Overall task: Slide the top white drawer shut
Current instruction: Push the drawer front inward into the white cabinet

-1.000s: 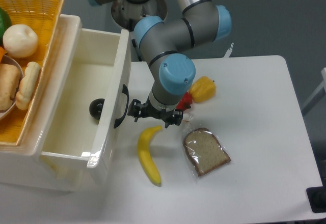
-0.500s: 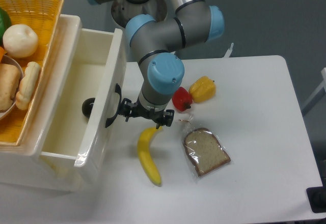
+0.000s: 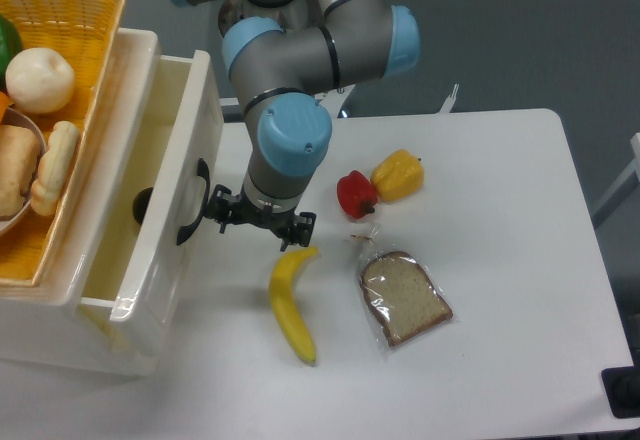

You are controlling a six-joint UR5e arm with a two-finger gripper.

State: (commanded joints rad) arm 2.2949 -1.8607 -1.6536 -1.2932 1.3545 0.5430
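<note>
The top white drawer (image 3: 203, 125) stands partly pulled out of the cabinet (image 3: 70, 345) at the left. Its curved black handle (image 3: 192, 205) faces right. A small black round thing (image 3: 143, 205) lies inside it. My gripper (image 3: 257, 218) hangs just right of the drawer front at handle height, its left side touching or nearly touching the handle. The fingertips show below the blue wrist, wide open and holding nothing.
A banana (image 3: 291, 308) lies just below the gripper. To the right are a bagged bread slice (image 3: 404, 298), a red pepper (image 3: 356, 193) and a yellow pepper (image 3: 398, 175). A wicker basket (image 3: 75, 8) of food sits on the cabinet top.
The gripper has moved left with the drawer front ahead of it, and the drawer has slid further into the cabinet. The red pepper is now uncovered.
</note>
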